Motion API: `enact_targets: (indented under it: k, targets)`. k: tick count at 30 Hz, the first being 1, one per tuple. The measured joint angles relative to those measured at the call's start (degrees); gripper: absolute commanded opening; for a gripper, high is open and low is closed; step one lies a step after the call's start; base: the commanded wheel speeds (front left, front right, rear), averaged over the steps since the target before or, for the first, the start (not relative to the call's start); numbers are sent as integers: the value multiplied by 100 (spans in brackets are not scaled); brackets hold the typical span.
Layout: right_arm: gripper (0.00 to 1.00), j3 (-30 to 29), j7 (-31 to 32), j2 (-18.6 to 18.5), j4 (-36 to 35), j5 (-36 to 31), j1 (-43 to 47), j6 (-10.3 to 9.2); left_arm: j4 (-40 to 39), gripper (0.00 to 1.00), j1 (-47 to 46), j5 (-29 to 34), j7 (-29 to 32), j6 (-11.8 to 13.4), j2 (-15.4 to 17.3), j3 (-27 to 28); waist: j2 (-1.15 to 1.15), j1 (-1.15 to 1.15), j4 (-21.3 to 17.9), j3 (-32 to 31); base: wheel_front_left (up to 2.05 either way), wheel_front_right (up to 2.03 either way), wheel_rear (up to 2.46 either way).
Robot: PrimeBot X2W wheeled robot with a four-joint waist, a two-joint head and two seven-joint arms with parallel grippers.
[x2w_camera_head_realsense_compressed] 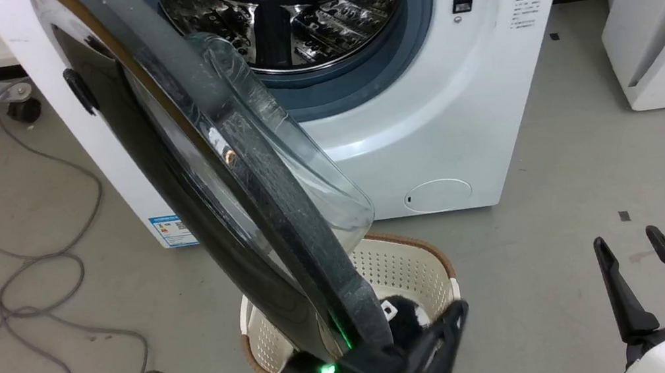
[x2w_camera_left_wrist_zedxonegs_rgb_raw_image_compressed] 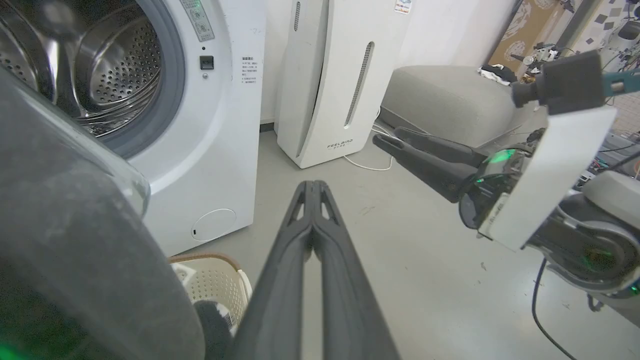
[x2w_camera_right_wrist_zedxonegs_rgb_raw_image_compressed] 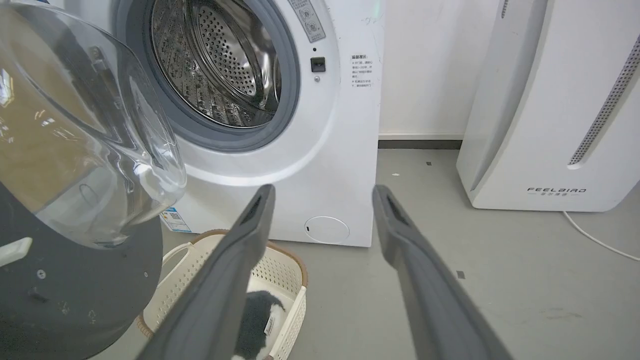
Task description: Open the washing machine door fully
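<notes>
Glossy black, the washing machine door [x2w_camera_head_realsense_compressed: 225,183] stood open in the head view, hinged on the left of the washing machine [x2w_camera_head_realsense_compressed: 430,131] and turned nearly edge-on to the camera. Its clear glass bulge faced the steel drum [x2w_camera_head_realsense_compressed: 292,13] and the blue-grey seal [x2w_camera_head_realsense_compressed: 370,84]. The door's lower edge hung over a cream laundry basket [x2w_camera_head_realsense_compressed: 405,268] on the grey floor [x2w_camera_head_realsense_compressed: 551,258]. Right by that edge sat the left gripper [x2w_camera_head_realsense_compressed: 459,311], fingers pressed together with nothing between them; couldn't tell if its wrist touched the door. The right gripper [x2w_camera_head_realsense_compressed: 626,237] was off at the lower right, well apart from the door, fingers spread and empty. A grey cable [x2w_camera_head_realsense_compressed: 22,289] looped on the floor to the left. Left wrist view: the two fingers met flat at the tip, pointing over bare floor, with the door's dark rim big and blurry just to their left and the basket below it. A tall white appliance [x2w_camera_left_wrist_zedxonegs_rgb_raw_image_compressed: 325,75] stood beside the machine. Right wrist view: the fingers were wide apart, aimed at the machine's lower front, with the door's glass bowl at the left and a dark furry thing [x2w_camera_right_wrist_zedxonegs_rgb_raw_image_compressed: 257,315] lying in the basket.
</notes>
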Motion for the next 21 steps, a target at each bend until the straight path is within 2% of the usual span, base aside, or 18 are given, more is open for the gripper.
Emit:
enact_targets:
  k: [8, 21]
  targets:
    - [100, 32, -9, 0, 23, 3, -1, 0, 510, 0, -224, 77, -265, 221, -198, 188, 0, 0, -66, 50, 0, 0, 0]
    - [100, 45, -26, 0, 104, 20, 0, 0, 586, 0, -181, 47, -296, 445, -164, 303, 0, 0, -17, 4, 0, 0, 0]
